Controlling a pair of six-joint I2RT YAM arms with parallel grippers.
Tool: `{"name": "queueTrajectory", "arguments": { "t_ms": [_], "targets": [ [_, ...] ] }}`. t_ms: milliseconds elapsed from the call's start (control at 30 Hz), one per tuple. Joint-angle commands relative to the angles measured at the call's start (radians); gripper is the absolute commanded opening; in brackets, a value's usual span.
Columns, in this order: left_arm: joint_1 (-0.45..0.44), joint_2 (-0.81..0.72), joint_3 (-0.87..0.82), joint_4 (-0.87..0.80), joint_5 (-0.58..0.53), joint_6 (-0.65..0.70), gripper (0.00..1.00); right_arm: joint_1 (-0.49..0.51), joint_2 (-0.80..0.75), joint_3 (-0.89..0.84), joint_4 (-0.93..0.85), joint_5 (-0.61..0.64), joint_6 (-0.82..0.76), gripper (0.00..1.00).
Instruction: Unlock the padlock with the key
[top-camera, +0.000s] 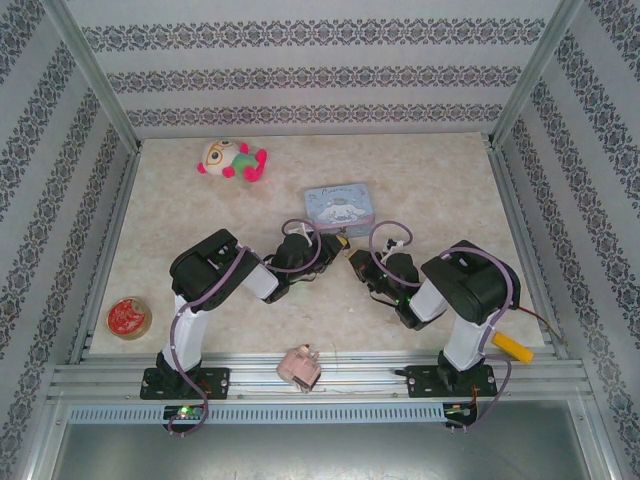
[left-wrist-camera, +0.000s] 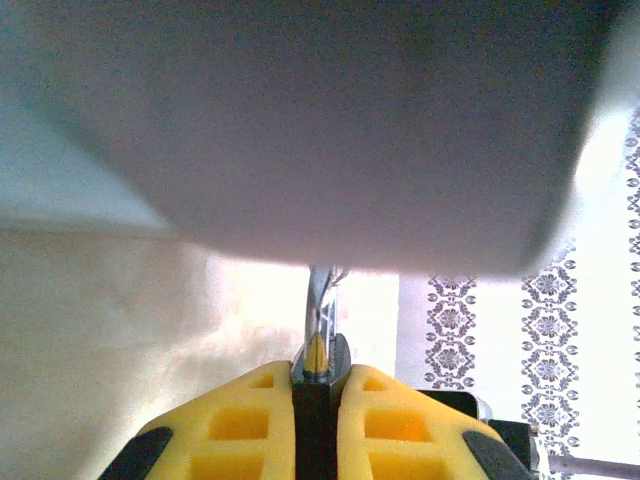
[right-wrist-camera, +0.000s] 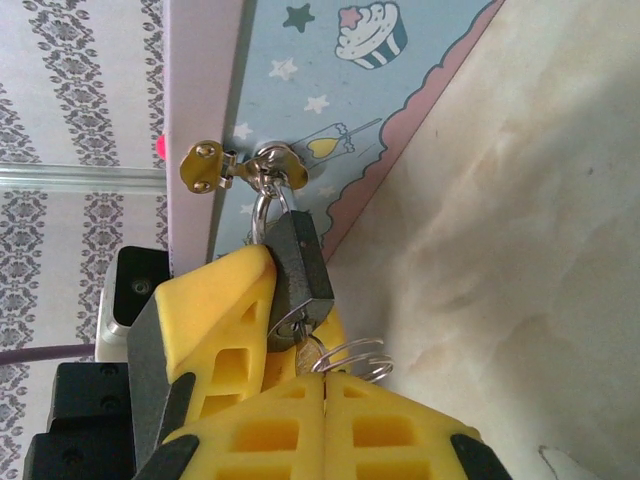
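Key (right-wrist-camera: 312, 352) (nearly all) buried between padlock (right-wrist-camera: 298, 275) and right claw (right-wrist-camera: 322, 384).

An overhead camera is looking down across the table (top-camera: 440, 190) from behind the arms. Both wrist cameras are peering very closely at the tin (top-camera: 340, 207).

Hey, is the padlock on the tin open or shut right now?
Shut, it seems: the padlock hangs from the clasp ring of the tin, its shackle seated in the body with no gap visible.

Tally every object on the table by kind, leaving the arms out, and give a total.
plush toy: 1
tin: 1
padlock: 1
key: 1
red roll: 1
pink block: 1
yellow object: 1
Total: 7
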Motion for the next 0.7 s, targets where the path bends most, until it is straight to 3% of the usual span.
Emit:
{"name": "queueTrajectory", "arguments": {
  "t_ms": [0, 300, 667],
  "targets": [
    [-0.029, 0.02, -0.014, 0.039, 0.064, -0.01, 0.0, -0.013, 0.009, 0.052, 0.063, -0.021, -0.02, 0.0],
    [-0.049, 0.028, 0.0, 0.031, 0.072, -0.012, 0.0, -0.013, -0.062, 0.079, 0.054, -0.07, -0.062, 0.0],
    [-0.069, 0.011, 0.042, -0.01, 0.12, 0.002, 0.0, -0.011, -0.021, 0.158, 0.064, -0.109, -0.096, 0.0]
  ]
}}
